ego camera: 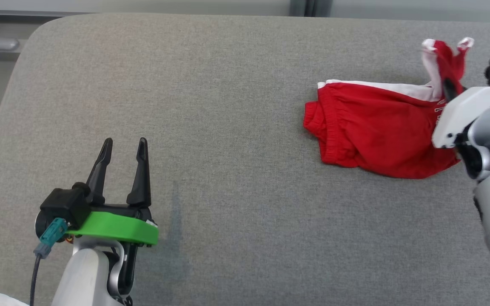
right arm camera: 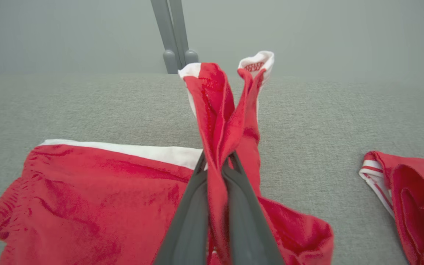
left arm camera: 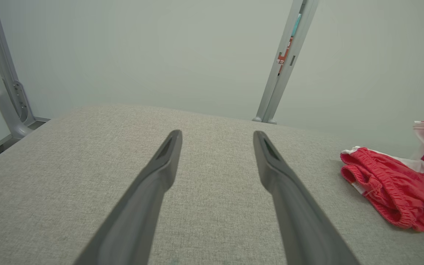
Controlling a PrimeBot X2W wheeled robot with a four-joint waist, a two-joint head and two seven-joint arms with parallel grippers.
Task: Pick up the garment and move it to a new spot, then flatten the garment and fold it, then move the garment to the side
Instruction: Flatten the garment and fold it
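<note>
While cloth is pinched, the state is recorded as follows:
Right gripper (right arm camera: 217,162): 2 fingers are pressed together on a bunched red fold of the garment (right arm camera: 87,191). The fold is seen standing up past the fingertips and ends in 2 white-trimmed tips.
Garment: the rest is laid on the grey padded surface (ego camera: 228,106), to the left of and beneath the right gripper.
Left gripper (ego camera: 124,146): 2 fingers are spread and held over the surface, with the garment well apart on its right.
Red striped piece (right arm camera: 410,198): it is laid to the right of the right gripper. Whether it is joined to the garment cannot be told.
</note>
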